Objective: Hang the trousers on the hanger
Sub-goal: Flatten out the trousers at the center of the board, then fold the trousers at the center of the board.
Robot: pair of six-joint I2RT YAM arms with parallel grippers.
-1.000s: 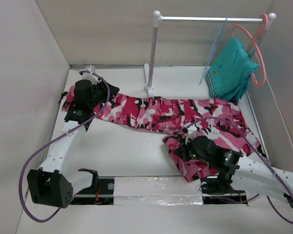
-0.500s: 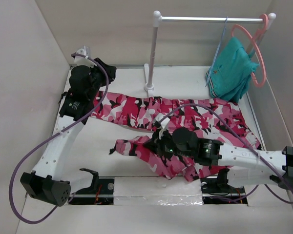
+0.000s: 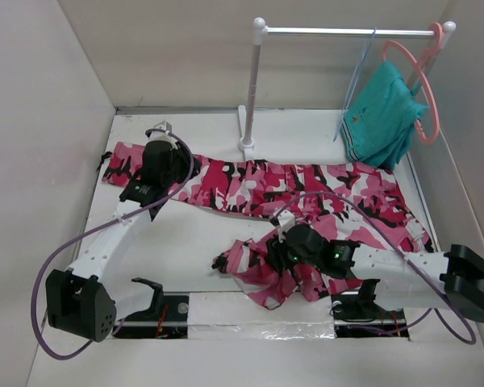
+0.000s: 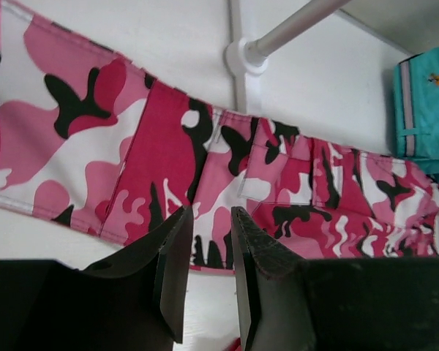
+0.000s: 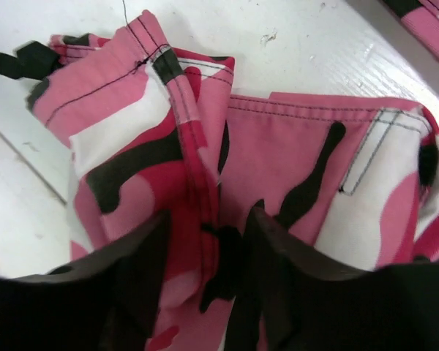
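Note:
The camouflage trousers [image 3: 306, 181] lie across the table, with one end bunched in a heap near the front. My left gripper [image 3: 171, 165] hovers over the left leg. In the left wrist view its jaws [image 4: 211, 213] stand a little apart with nothing between them, and the trousers [image 4: 168, 146] lie below. My right gripper [image 3: 270, 251] is at the bunched part. In the right wrist view it [image 5: 208, 216] is open, astride a raised seam fold of the trousers [image 5: 278, 153]. The light-blue wire hanger [image 3: 360, 71] hangs on the rail at the back right, far from both grippers.
A white rail [image 3: 347, 32] on a post with a base [image 3: 247, 145] stands at the back; the base also shows in the left wrist view [image 4: 243, 55]. A teal garment [image 3: 381, 117] hangs on a pink hanger [image 3: 426, 89]. Walls enclose the table.
My right gripper dragged trouser cloth leftward, then opened and let it go. My left arm rose toward the back-left corner, then came down over the left leg.

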